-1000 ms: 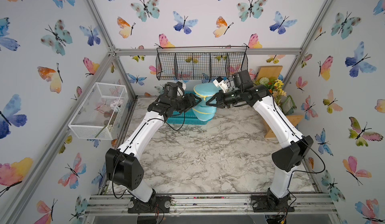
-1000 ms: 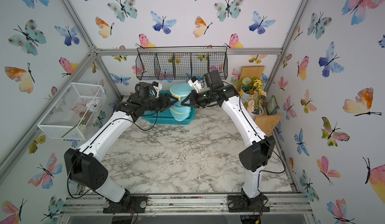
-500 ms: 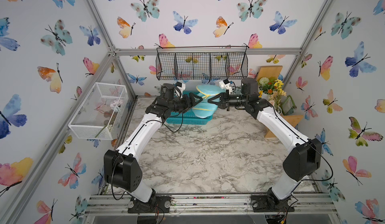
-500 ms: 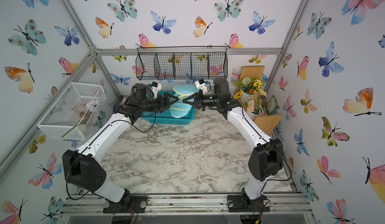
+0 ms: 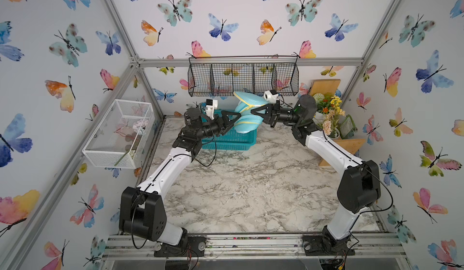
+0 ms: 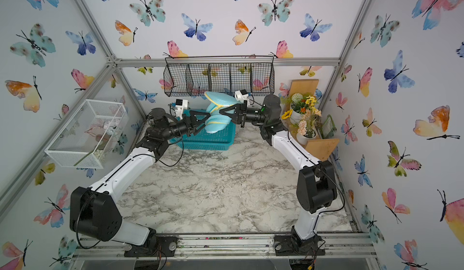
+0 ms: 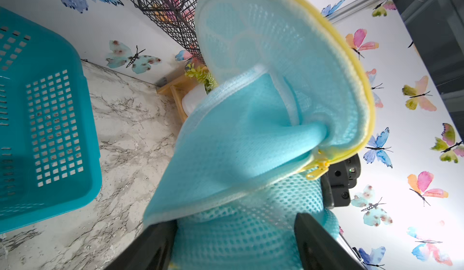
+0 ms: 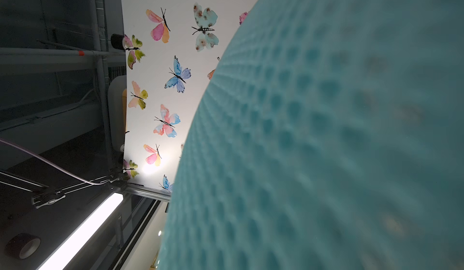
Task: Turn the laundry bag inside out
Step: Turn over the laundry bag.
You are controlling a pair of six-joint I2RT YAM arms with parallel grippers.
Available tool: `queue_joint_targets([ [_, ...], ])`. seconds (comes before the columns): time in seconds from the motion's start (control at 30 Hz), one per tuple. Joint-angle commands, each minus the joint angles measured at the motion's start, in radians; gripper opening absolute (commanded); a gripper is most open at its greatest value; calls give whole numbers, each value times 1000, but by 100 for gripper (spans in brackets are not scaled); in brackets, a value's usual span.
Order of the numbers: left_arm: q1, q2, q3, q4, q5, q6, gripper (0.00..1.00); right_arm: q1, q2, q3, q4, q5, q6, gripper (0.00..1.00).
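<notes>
The left gripper [image 7: 236, 243] has widened its jaws, which now straddle the mesh of the laundry bag [image 5: 244, 126]. The right gripper [image 5: 253, 111] stays clamped on the bag, holding it aloft near the teal basket [image 5: 231, 140]. The left arm appears free to regrip, and the inversion looks unfinished.

Blurred laundry bag [image 8: 326, 143] mesh crowds the right wrist view (covering the right hand [image 5: 254, 111]); the left hand's fingers [image 7: 319, 243] are cut off by the edge.
</notes>
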Motion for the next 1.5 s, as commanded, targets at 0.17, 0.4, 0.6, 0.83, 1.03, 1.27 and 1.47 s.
queue_joint_targets([
  [0.17, -3, 55, -54, 211, 62, -262, 78, 19, -20, -39, 144, -38, -56, 3],
  [0.4, -3, 70, -50, 315, 59, -348, 74, 25, -23, -49, -52, -42, -199, 3],
  [0.6, -4, 78, -16, 331, 93, -367, 73, 25, 4, -84, 53, -34, -121, 3],
  [0.83, 1, 53, 2, -36, 145, -138, 73, 20, 54, -7, 287, -29, 51, 2],
  [1.03, 2, 105, 123, -520, 107, 177, 69, 12, 62, 181, -90, -73, -230, 3],
  [1.27, -4, 226, 363, -993, -9, 477, 66, -10, 146, 634, -966, -3, -810, 2],
  [1.47, -47, 268, 358, -1007, 46, 476, 68, -10, 139, 661, -990, 28, -834, 3],
])
